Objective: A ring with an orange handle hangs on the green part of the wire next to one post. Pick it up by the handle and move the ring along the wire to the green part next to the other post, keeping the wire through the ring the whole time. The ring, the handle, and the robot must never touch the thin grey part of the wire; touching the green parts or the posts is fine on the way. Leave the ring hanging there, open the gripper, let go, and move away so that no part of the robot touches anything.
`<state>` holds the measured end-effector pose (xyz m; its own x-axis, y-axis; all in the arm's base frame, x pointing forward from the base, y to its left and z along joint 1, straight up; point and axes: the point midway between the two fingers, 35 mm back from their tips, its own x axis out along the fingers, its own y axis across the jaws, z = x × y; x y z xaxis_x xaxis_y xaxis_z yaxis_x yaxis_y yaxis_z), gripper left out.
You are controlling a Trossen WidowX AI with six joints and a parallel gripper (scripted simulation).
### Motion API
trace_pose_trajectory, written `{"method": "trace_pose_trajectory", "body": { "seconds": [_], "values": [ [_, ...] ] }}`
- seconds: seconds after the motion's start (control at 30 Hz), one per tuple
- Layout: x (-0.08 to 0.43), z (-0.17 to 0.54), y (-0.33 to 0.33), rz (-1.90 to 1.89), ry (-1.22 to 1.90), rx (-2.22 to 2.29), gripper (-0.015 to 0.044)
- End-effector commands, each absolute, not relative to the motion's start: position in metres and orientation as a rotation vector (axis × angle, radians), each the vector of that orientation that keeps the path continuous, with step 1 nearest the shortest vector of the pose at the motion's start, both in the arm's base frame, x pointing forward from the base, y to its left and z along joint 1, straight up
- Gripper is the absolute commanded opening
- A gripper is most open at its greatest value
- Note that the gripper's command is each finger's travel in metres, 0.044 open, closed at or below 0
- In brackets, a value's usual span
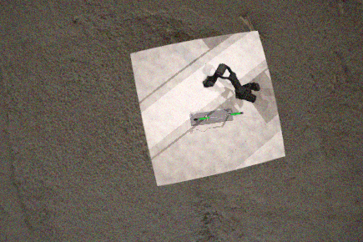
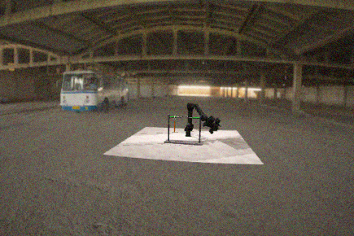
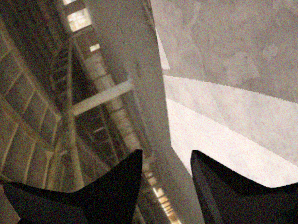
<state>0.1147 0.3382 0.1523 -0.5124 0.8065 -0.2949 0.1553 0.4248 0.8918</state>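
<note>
The end effector (image 1: 257, 93) (image 2: 216, 124) (image 3: 166, 156) has its fingers part-way apart with nothing between them, out past the post (image 1: 241, 113) (image 2: 199, 131) on the far side from the ring (image 1: 206, 118) (image 2: 174, 117). From where I stand, the ring hangs on the green part beside the other post (image 1: 196, 119) (image 2: 168, 130), its orange handle (image 2: 174, 125) pointing down. Reaching across carelessly could drag the arm (image 1: 234, 79) (image 2: 196, 108) into the grey wire (image 2: 185, 117); a crooked grip or a nudged handle could swing the ring against it later, and fingers this narrowly spread may knock the handle. I see no containers, so nothing sits in one.
</note>
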Motion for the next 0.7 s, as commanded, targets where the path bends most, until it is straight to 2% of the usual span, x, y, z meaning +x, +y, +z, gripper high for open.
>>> {"method": "trace_pose_trajectory", "body": {
  "seconds": [0.0, 0.67],
  "values": [
    [0.139, 0.148, 0.317, 1.105, 1.791, 0.841, 0.016],
    [0.238, 0.137, 0.182, 0.976, 1.078, 0.836, 0.016]
  ]
}}
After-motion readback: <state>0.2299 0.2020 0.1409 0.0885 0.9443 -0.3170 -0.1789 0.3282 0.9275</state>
